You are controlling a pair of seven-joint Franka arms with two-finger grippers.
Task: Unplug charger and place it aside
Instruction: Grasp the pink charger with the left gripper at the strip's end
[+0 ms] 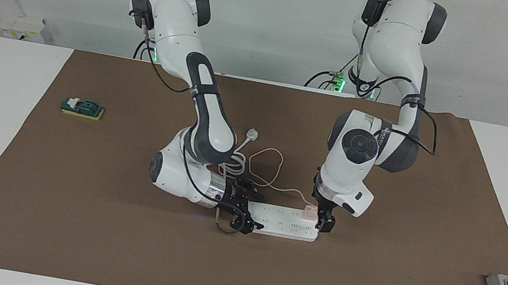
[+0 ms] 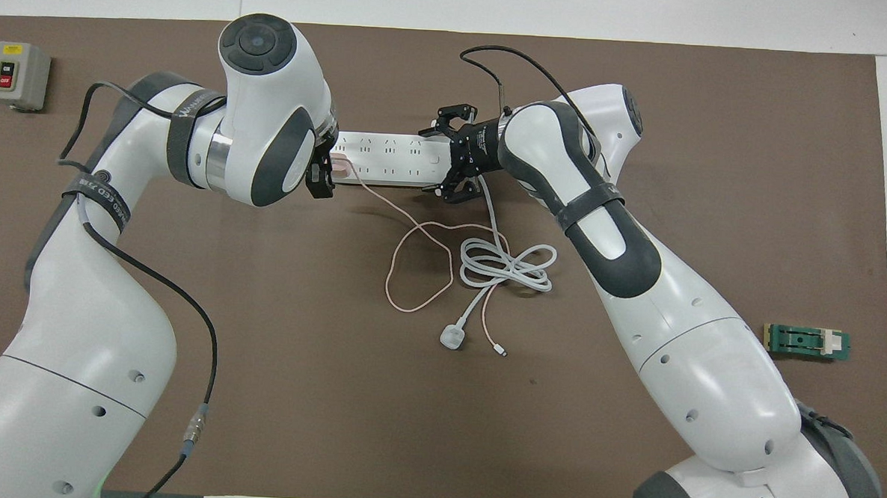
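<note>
At the power strip's (image 1: 286,223) end, the left gripper (image 1: 322,221) is bracketing the still-plugged charger (image 1: 308,211) with open fingers; the right gripper (image 1: 246,210) is straddling the strip. Next: close, pull upward.

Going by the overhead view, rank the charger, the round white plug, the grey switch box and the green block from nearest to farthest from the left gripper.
From the left gripper:
1. Charger, right at the gripper, plugged into the power strip.
2. Round white plug, nearer to the robots, mid-table.
3. Grey switch box, at the left arm's end.
4. Green block, at the right arm's end.
</note>
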